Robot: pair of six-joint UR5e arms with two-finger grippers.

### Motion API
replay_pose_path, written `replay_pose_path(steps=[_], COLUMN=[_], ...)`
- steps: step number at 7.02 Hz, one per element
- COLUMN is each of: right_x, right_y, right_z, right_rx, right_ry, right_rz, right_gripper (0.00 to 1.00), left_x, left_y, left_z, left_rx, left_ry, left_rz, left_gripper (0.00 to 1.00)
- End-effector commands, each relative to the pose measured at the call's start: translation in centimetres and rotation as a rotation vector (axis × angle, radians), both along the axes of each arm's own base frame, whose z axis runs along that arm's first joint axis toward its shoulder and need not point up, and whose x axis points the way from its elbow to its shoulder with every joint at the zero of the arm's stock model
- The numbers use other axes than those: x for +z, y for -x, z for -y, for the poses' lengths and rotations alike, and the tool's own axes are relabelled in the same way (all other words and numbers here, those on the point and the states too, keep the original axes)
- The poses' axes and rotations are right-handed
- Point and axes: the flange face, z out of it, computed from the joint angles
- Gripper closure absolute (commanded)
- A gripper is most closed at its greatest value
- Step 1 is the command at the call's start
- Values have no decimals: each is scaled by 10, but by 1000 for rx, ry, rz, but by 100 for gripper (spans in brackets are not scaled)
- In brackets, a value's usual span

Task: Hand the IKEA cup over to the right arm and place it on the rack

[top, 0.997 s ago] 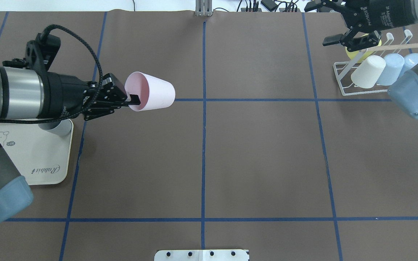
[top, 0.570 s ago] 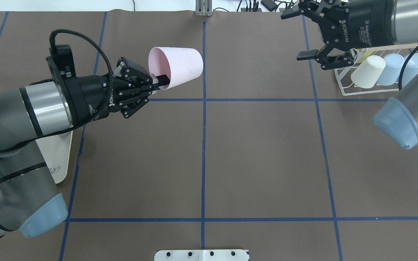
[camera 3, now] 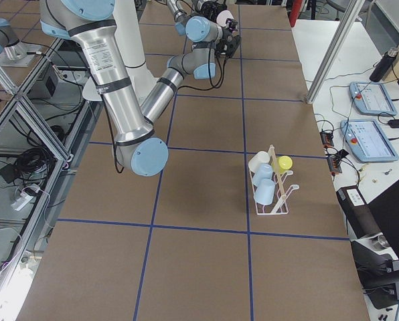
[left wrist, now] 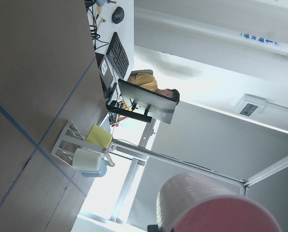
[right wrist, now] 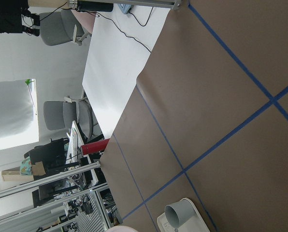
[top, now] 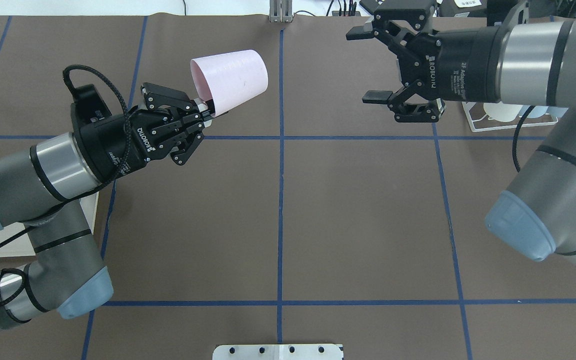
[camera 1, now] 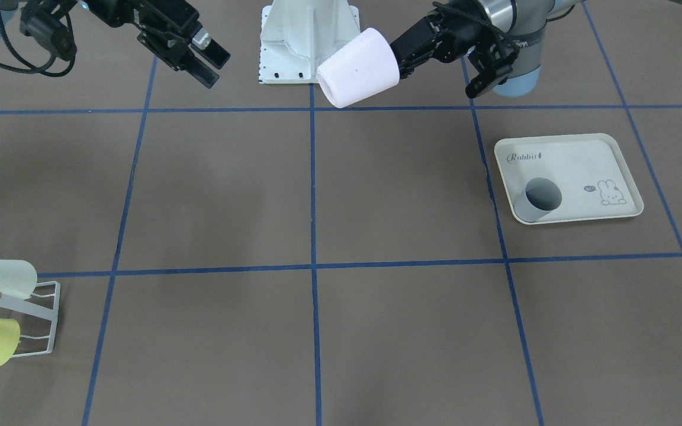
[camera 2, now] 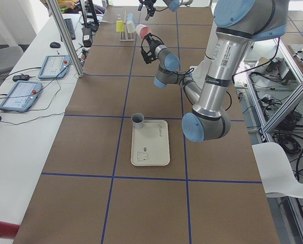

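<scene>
The left gripper (top: 209, 108) pinched the pink cup (top: 230, 80) by its rim, base toward the wide-open right gripper (top: 365, 65) well apart, so a misaligned closing could have knocked it from that shallow hold.

**Cup aloft left of centre, rack far right, tray on the left**

The IKEA cup (top: 230, 80) hangs above the table's far half, just left of the centre line. Its rim is at the left gripper (top: 210, 110) and its base points toward the robot's right. Across that line, well apart from the cup, the right gripper (top: 365, 65) faces it at about the same depth. Further right, near the table's far right corner, stands the rack (camera 3: 276, 194) with four cups (camera 3: 264, 193) on its prongs. On the robot's left, nearer the robot, lies the tray (camera 1: 584, 165). A lone cup (camera 1: 539, 198) stands in the tray corner farthest from the robot and nearest the table's middle. The robot's base (camera 1: 308, 29) sits at the near edge, between the arms.
</scene>
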Motion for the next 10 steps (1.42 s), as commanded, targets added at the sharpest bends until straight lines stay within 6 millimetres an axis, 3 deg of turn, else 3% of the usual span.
replay_pose_path(steps=[1,3,4,7,10], right_x=[-9,-17,-26,-30,-28], right_y=[17,39,46,48,47], right_z=[-21,-43,-49,-51,-59], right_rx=[12,84,89,71,5], right_ry=[-28,-47,-50,-67,-100], right_rz=[72,176,198,198,214], right_gripper=[1,1,1,1,1], left_x=[-6,-15,-32,-35,-41], left_y=[0,-1,-6,-23,-22], left_z=[-2,-3,-4,-22,-40], left_rx=[1,0,8,60,104], left_ry=[-5,-25,-39,-50,-140], left_rz=[-36,-47,-67,-77,-104], left_gripper=[100,100,100,100,100])
